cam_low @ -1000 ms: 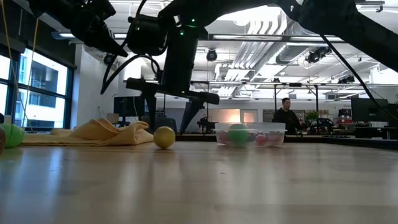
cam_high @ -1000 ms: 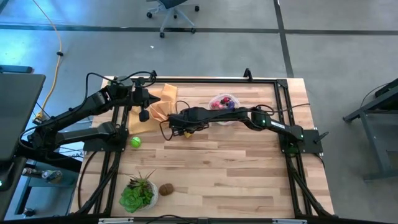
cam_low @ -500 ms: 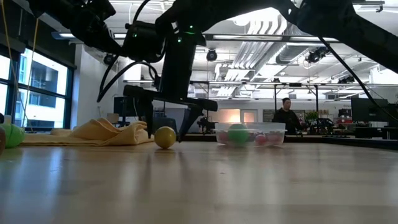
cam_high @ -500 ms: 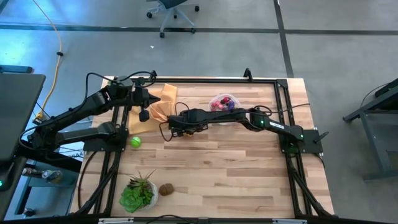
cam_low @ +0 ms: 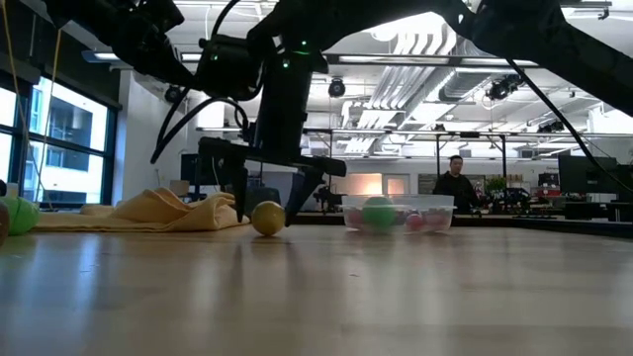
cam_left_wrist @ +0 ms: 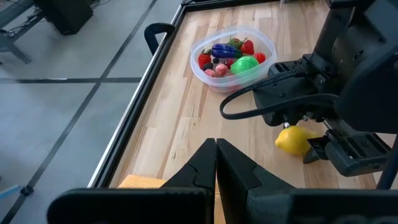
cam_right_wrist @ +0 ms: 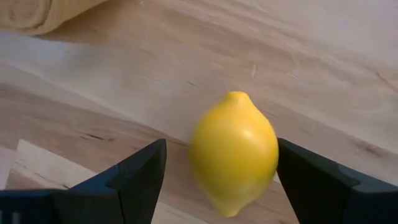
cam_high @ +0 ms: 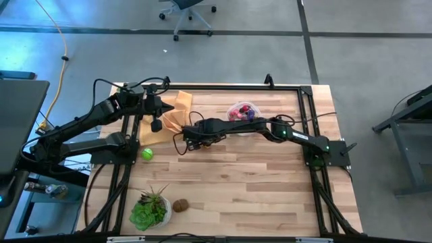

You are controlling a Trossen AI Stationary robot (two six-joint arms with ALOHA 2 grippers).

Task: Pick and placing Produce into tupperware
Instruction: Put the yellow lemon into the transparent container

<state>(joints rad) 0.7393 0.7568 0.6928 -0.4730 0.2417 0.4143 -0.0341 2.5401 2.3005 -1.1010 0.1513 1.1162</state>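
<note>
Right end effector (cam_right_wrist: 214, 171) lowered | straddles smooth yellow lemon (cam_right_wrist: 234, 152)

- My work surface: a light wooden table (cam_high: 256, 175) with a black frame.
- Lying on it: tan-orange cloth (cam_high: 174, 113), yellow lemon (cam_low: 267, 218), clear tupperware (cam_high: 243, 112) of produce, green ball (cam_high: 147, 154), brown fruit (cam_high: 180, 205), potted plant (cam_high: 148, 210).

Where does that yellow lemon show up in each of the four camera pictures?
High view: hidden under the right gripper.
Low view: lemon on the table, between the fingers.
Left wrist view: right of middle.
Right wrist view: centre.
Shared landmark: the tan-orange cloth, beside it.
</note>
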